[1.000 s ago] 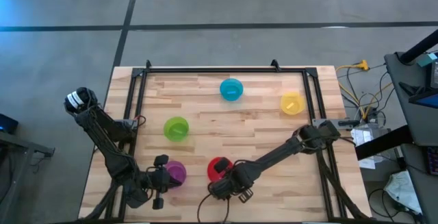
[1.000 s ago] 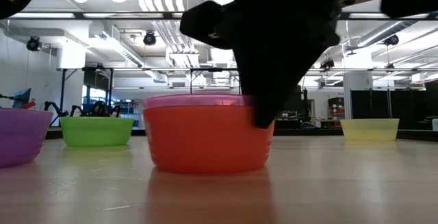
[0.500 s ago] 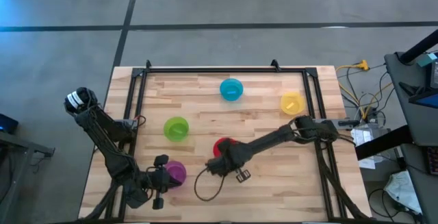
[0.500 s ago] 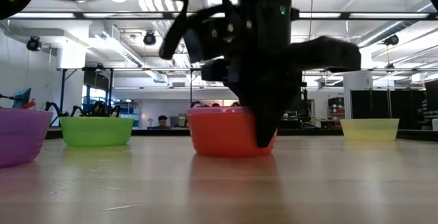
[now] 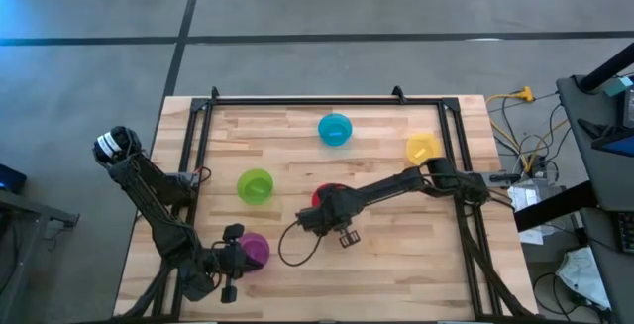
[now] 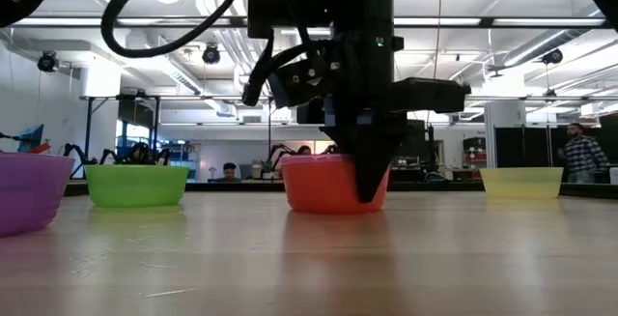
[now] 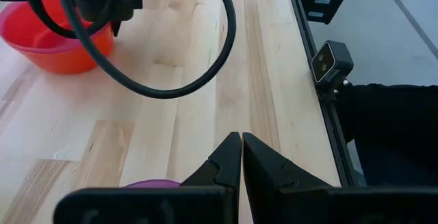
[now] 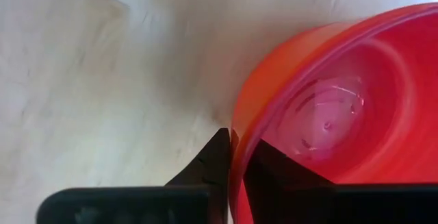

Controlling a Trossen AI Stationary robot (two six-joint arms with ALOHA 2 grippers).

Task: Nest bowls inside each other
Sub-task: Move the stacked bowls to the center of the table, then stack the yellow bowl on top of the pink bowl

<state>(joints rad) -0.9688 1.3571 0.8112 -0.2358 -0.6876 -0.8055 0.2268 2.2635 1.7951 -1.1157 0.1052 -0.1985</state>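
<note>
The orange bowl [image 5: 331, 196] with a pink-magenta bowl nested inside it stands upright near the table's middle, and my right gripper [image 5: 319, 215] is shut on its near side. In the low view the orange bowl [image 6: 328, 183] sits behind the right gripper [image 6: 371, 188]. The green bowl [image 5: 256, 186], blue bowl [image 5: 335, 129] and yellow bowl [image 5: 423, 150] rest on their bases, apart from each other. The purple bowl [image 5: 257, 250] stands near the near edge. My left gripper [image 7: 241, 145] is shut just beside it, over its rim [image 7: 152, 182]. My right gripper holds the orange bowl's rim [image 8: 237, 129] on its near side, one finger [image 8: 216, 154] outside the wall and one finger [image 8: 274, 166] inside, over the pink bowl. The fingers come from above, pointing down. The stack stays upright with its base at the table top.
A black metal frame [image 5: 317, 100] runs along the far and side edges of the wooden table. The right arm's cable loops over the wood [image 5: 290, 253] near the purple bowl. Bare wood lies right of the orange bowl. A person [image 6: 577, 152] stands far off in the room.
My right gripper has moved from the near edge toward the table's middle and far edge, taking the orange and pink stack with it. The stack has stayed upright and low at the table top. Its cable has swung out into a loop behind it.
</note>
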